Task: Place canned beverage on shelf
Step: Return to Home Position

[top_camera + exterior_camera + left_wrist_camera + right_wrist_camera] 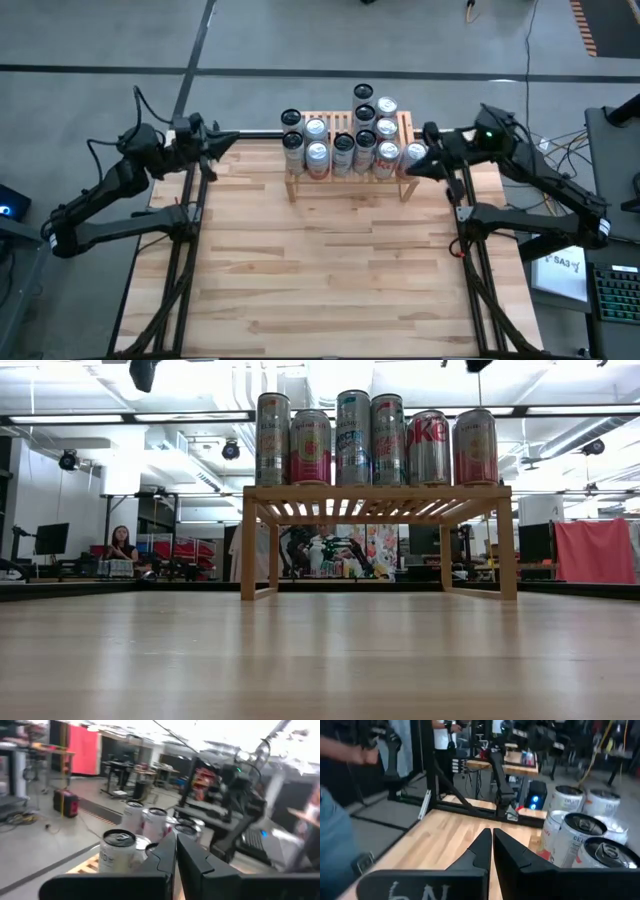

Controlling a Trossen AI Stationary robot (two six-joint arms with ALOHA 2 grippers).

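The shelf (297, 186) (375, 492), a low rack of light wood with a slatted top, stands at the far middle of the table. Several canned beverages (343, 150) (353, 438) stand upright on its top. My left gripper (218, 152) (176, 851) hangs shut by the table's far left corner, pointing level toward the shelf, with nothing in it. My right gripper (415, 168) (491, 845) is shut and holds nothing. It hangs just right of the shelf's right end and points across the table. The wrist views show the cans (117, 851) (580, 836) close by.
Bare wooden tabletop (330, 270) stretches from the shelf to the near edge. Black frame posts run along both sides of the table (185, 250) (478, 270). A person (335, 820) stands beyond the table; another sits far back in the room (121, 545).
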